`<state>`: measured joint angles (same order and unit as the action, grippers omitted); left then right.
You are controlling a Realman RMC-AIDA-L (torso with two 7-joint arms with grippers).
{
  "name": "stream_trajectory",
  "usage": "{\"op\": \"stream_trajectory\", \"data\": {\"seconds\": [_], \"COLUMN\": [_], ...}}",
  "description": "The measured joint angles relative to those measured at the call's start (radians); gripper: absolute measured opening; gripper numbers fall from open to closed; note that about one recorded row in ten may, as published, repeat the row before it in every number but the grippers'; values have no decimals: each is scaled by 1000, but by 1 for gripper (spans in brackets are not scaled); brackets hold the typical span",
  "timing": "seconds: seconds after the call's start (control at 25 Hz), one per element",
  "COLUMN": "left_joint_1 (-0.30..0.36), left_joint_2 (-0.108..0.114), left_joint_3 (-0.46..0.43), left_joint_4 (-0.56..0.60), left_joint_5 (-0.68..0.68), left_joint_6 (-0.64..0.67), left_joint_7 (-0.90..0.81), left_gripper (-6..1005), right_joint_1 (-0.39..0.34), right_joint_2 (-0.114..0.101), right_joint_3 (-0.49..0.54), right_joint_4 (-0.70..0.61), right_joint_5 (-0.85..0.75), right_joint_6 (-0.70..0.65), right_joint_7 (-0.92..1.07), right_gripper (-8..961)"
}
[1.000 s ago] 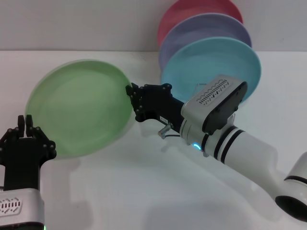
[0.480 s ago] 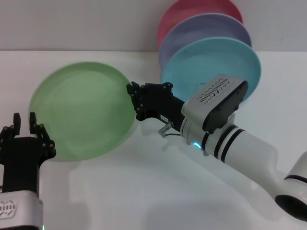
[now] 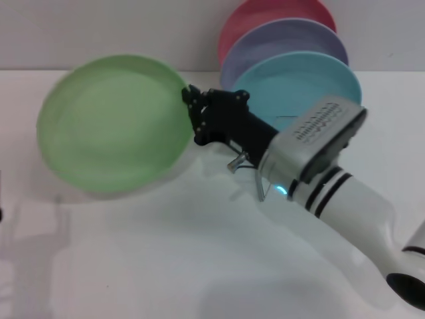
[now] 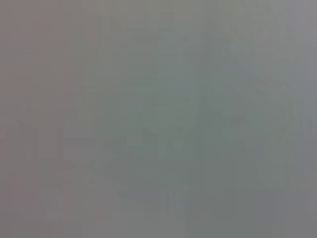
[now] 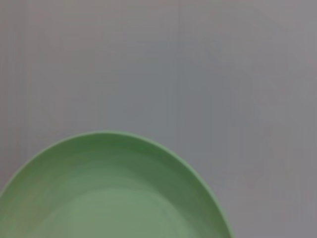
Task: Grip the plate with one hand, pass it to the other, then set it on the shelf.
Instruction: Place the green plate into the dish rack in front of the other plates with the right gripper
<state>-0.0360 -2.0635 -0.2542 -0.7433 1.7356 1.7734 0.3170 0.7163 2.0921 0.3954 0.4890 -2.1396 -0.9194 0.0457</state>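
Note:
The light green plate (image 3: 109, 123) hangs tilted above the white table on the left of the head view. My right gripper (image 3: 193, 115) is shut on its right rim, black fingers pinching the edge. The right wrist view shows the plate's (image 5: 109, 198) inner face and rim against bare grey. Only a thin silver wire of the shelf (image 3: 257, 188) shows by my right arm; the rest is hidden behind the arm. My left gripper is out of the head view, and the left wrist view shows only plain grey.
Three plates stand upright at the back right: turquoise-blue (image 3: 319, 83) in front, lavender (image 3: 292, 36) behind it, pink (image 3: 265, 13) at the rear. My right arm (image 3: 332, 186) crosses the table diagonally from the lower right.
My left gripper drew back from the plate's lower left rim and left the head view. The right gripper raised the green plate and carried it slightly toward the back.

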Motion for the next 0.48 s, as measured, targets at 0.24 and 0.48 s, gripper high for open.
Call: {"op": "stream_trajectory", "data": {"seconds": [0.24,0.48], "left_joint_1": [-42,-85], "left_joint_2": [-6,-6], "left_joint_3": [-6,-17], "left_joint_4": [223,299], "left_joint_5": [-3,-6], "left_joint_6": [22,-17], "left_joint_7": [-301,-377], "left_gripper": [677,677], "right_joint_1": [-75,-194], "right_joint_2": [-6,-9], "right_joint_3": [-1,0], "right_joint_4": [4,19], "right_joint_5": [-4,-5], "right_joint_6": [-219,-443], "right_joint_7": [-50,-124], "right_gripper": [16,16]}}
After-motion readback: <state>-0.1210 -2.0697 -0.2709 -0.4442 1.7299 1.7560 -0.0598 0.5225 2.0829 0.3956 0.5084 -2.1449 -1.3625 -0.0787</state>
